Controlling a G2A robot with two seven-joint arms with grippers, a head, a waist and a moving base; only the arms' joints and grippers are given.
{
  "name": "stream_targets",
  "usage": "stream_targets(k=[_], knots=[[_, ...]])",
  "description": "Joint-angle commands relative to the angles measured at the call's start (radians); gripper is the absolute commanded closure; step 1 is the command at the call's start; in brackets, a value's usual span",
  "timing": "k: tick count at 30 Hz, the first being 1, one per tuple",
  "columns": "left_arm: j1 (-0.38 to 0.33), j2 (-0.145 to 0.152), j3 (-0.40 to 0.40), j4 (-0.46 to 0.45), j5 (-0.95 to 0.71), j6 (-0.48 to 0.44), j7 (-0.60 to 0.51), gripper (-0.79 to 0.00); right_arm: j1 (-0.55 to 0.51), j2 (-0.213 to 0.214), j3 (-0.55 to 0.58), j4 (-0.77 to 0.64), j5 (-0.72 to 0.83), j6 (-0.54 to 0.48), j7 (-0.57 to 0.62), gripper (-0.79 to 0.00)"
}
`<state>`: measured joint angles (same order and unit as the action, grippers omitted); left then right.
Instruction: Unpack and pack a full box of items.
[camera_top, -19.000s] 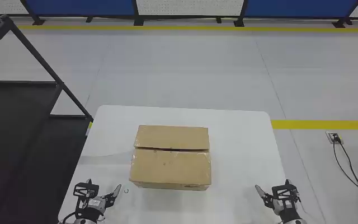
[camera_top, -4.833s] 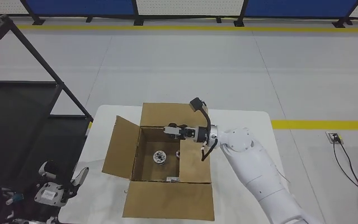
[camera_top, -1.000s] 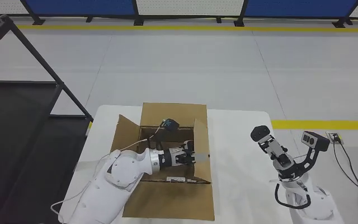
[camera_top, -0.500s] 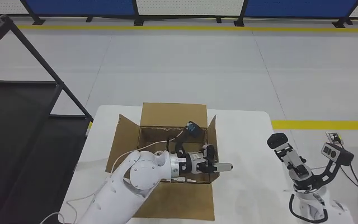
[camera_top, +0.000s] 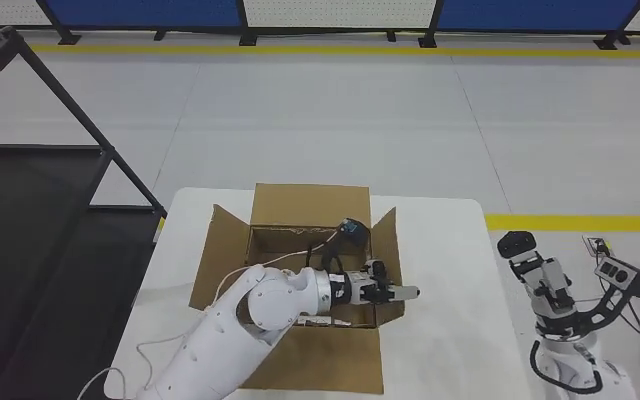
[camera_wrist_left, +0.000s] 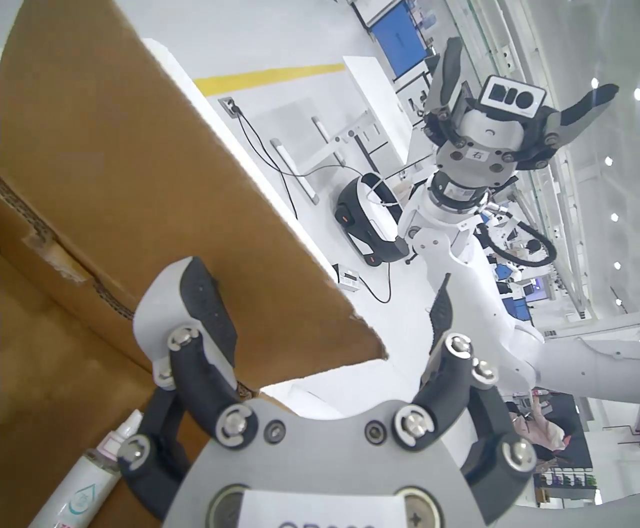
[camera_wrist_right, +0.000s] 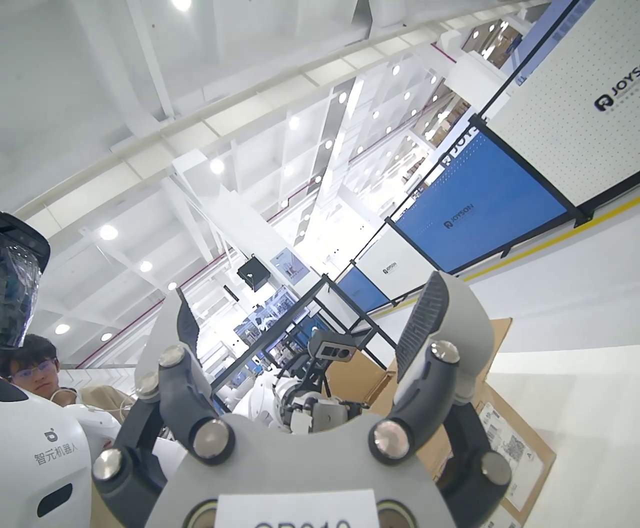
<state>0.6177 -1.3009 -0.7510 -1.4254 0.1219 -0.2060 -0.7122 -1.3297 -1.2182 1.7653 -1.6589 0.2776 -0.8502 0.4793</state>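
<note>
Flap (camera_top: 386, 250) on the box's (camera_top: 310, 205) right side has swung further outward — my left claw (camera_top: 405, 293), spread wide, pushes it. Box sits on the surface (camera_top: 445, 330), flaps open — unpacking can begin.

box (camera_top: 310, 205): open on table (camera_top: 450, 330) | left gripper (camera_top: 404, 294): probably touching right flap (camera_top: 388, 250)

The brown cardboard box (camera_top: 310, 206) sits open in the middle of the white table (camera_top: 440, 330). Three of its flaps are folded outward, and the near flap (camera_top: 320, 362) lies flat. The right flap (camera_wrist_left: 125, 175) stands raised, tilting outward. Inside, a small white bottle (camera_wrist_left: 82, 495) lies low against a cardboard wall.
</note>
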Motion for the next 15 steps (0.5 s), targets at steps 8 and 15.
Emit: stream_targets(k=[8,15], knots=[[-0.145,-0.105,0.171,0.253,-0.056,0.011,-0.006,-0.785,-0.044,0.014,0.063,0.027,0.084,-0.039,0.032,-0.785],[-0.206,-0.191,0.264,0.404,-0.089,-0.003,0.0,-0.785,-0.037,0.023,0.066,0.044,0.12,-0.046,0.08,-0.785]])
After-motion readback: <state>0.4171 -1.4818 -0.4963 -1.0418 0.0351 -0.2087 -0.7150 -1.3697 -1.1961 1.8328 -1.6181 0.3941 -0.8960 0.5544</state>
